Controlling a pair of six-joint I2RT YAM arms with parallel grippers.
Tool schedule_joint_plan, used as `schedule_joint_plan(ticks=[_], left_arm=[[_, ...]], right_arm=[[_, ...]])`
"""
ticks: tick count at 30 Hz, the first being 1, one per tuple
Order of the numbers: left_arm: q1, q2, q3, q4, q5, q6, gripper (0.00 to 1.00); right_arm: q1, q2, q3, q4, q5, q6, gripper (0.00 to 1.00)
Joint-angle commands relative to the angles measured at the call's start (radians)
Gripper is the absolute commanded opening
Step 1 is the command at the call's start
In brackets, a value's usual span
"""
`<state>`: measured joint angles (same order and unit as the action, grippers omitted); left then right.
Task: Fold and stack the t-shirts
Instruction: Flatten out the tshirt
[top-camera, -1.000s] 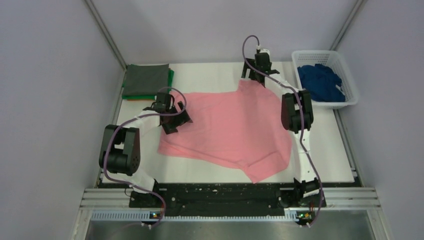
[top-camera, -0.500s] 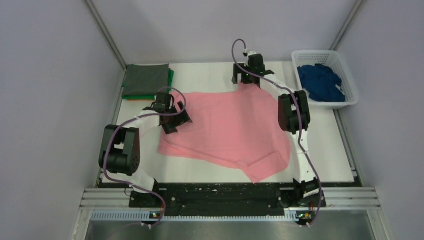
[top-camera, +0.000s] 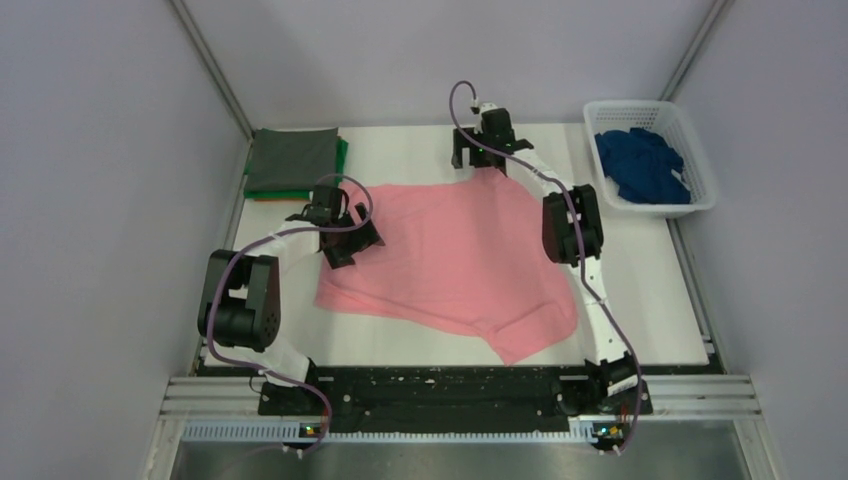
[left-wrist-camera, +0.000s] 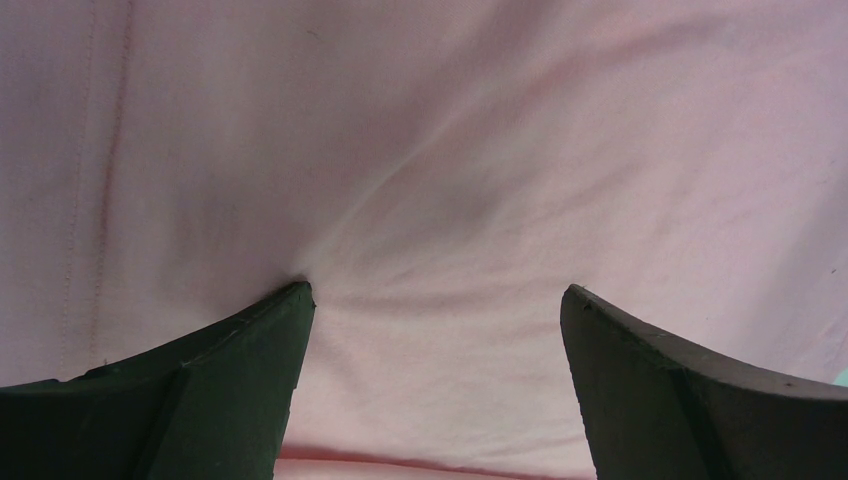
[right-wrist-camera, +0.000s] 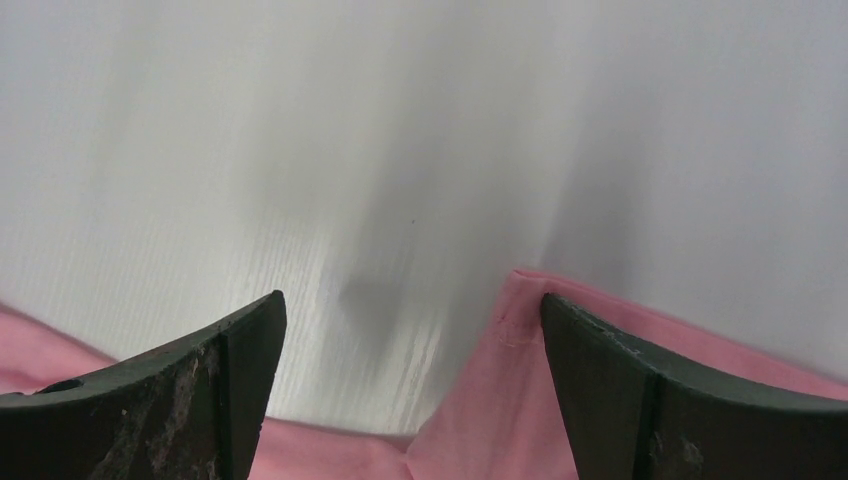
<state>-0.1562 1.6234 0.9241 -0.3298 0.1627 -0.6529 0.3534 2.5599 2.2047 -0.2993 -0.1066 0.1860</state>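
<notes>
The salmon-pink t-shirt (top-camera: 455, 255) lies spread in the middle of the white table. My left gripper (top-camera: 357, 241) is open, its fingers pressing down on the shirt's left edge; in the left wrist view pink cloth (left-wrist-camera: 450, 150) fills the frame between the spread fingers (left-wrist-camera: 230, 380). My right gripper (top-camera: 480, 158) is open at the shirt's far edge. In the right wrist view (right-wrist-camera: 412, 305) a hemmed pink corner (right-wrist-camera: 500, 400) lies against the right finger (right-wrist-camera: 640, 390), with bare table between the jaws. A grey shirt (top-camera: 292, 158) is folded on a green one (top-camera: 343, 155). The dark blue shirt (top-camera: 645, 165) is in the basket.
The white lattice basket (top-camera: 702, 170) stands at the back right. The folded stack sits at the back left corner, with a thin orange edge (top-camera: 268, 197) under it. Grey walls close in on the table's sides. A black rail (top-camera: 440, 385) runs along the near edge.
My right gripper has moved left along the shirt's far edge, and the shirt's far right part has shifted left with it. The left gripper has not moved.
</notes>
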Motion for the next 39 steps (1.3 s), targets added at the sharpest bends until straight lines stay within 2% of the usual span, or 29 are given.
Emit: schedule_joint_plan(ticks=[1, 10, 15, 17, 21, 27, 30, 34, 39], left_arm=[[0.004, -0.011, -0.013, -0.054, -0.049, 0.027, 0.99], [0.004, -0.022, -0.011, -0.062, -0.047, 0.029, 0.99], [0.004, -0.03, -0.013, -0.069, -0.05, 0.034, 0.99], [0.004, -0.032, -0.013, -0.071, -0.049, 0.035, 0.99], [0.004, -0.036, -0.014, -0.07, -0.048, 0.033, 0.99], [0.004, -0.063, -0.011, -0.071, -0.036, 0.032, 0.99], [0.004, -0.1, -0.012, -0.074, -0.026, 0.028, 0.99], [0.003, -0.181, -0.041, -0.084, -0.011, 0.023, 0.99], [0.001, -0.278, -0.098, -0.098, -0.001, 0.016, 0.99]], right_arm=[[0.02, 0.093, 0.087, -0.059, -0.014, 0.0, 0.97], [0.085, 0.143, 0.17, -0.019, -0.18, -0.09, 0.98], [0.096, 0.111, 0.153, -0.019, -0.401, -0.295, 0.99], [0.097, 0.087, 0.138, -0.021, -0.435, -0.374, 0.99], [0.097, 0.05, 0.142, 0.007, -0.299, -0.407, 0.99], [0.096, -0.048, 0.09, 0.1, -0.071, -0.307, 0.99], [0.096, -0.161, -0.069, 0.153, -0.065, -0.246, 0.99], [0.096, -0.405, -0.442, 0.362, -0.047, -0.195, 0.99], [0.096, -0.656, -0.862, 0.522, 0.034, -0.135, 0.99]])
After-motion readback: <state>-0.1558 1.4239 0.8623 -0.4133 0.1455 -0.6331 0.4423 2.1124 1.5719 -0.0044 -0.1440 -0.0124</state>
